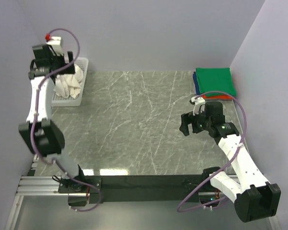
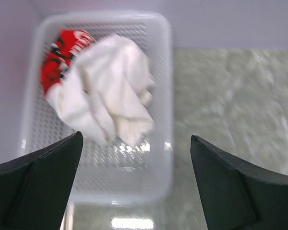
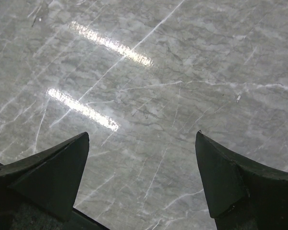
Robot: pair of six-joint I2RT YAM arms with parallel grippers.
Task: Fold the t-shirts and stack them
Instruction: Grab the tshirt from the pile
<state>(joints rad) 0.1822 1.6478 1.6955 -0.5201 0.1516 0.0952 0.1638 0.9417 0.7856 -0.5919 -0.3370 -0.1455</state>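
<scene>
Top view first. Our left gripper [image 1: 67, 66] hangs over the white mesh basket [image 1: 83, 92], and the crumpled white tee [image 1: 67, 85] sits right under it. The right gripper [image 1: 186, 124] hovers over bare table [image 1: 134, 120]. The folded stack [image 1: 214, 79] lies beyond it near the back wall – green on top, with blue and orange edges peeking out.

Left wrist view: the jaws are spread wide with nothing between them. The tee is bunched just ahead of and below the fingertips, with the red print off toward the left finger. We reckon the step in hand is fetching this tee. The way to do it well is probably to drop straight down and pinch a high ridge of cloth near the middle. We'd keep the fingers off the mesh and lift clear of the basket rim before swinging over.

Right wrist view: the jaws are apart here too, holding nothing, with only marble table below. That looks like a good landing spot for spreading the tee flat.
</scene>
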